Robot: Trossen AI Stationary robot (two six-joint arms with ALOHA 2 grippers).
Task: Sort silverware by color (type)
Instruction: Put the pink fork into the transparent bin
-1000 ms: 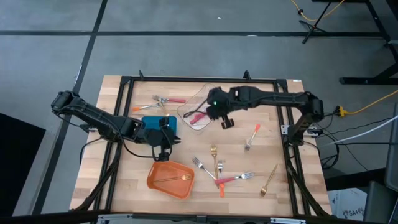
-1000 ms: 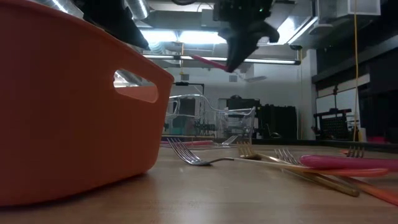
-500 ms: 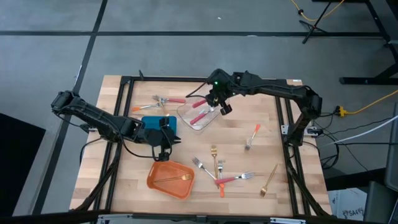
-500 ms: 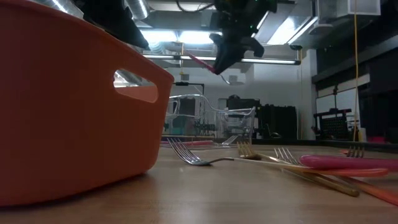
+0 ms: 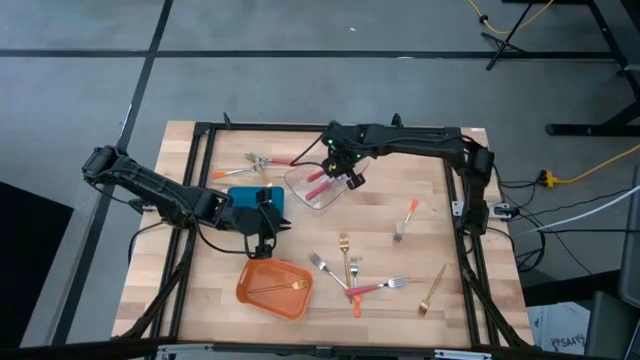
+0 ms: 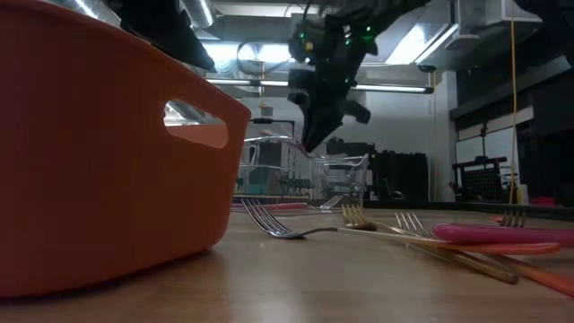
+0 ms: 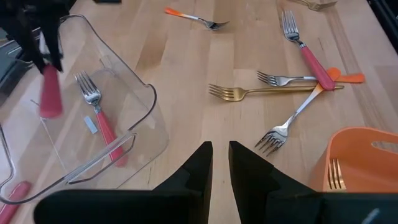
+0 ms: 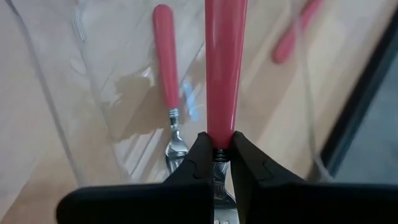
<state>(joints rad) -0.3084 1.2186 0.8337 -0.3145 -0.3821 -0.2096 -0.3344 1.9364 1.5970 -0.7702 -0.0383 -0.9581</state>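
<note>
Surface: wooden surface inside a black frame, grey floor around it; I see both of my arms reaching in over it.
Right gripper: my right gripper hangs over the clear container at the far middle of the surface, its fingers pinched on a red-handled fork at the neck where handle meets metal, the handle pointing out ahead of the fingers.
Clear container: it holds one more red-handled fork, lying flat on its bottom, tines toward my right wrist camera.
Left gripper: my left gripper sits beside the blue container, above the orange container; in the left wrist view its fingers stand narrow with a thin gap and nothing between them.
Orange container: one gold fork lies inside it, near the front edge of the surface.
Loose cluster: front middle of the surface, a gold fork, a red-handled fork and two orange-handled forks lie crossing one another.
Right side: an orange-handled fork lies alone; another gold fork lies near the front right corner.
Far left: three more forks lie beyond the blue container, one red-handled, one orange-handled, one gold.
</note>
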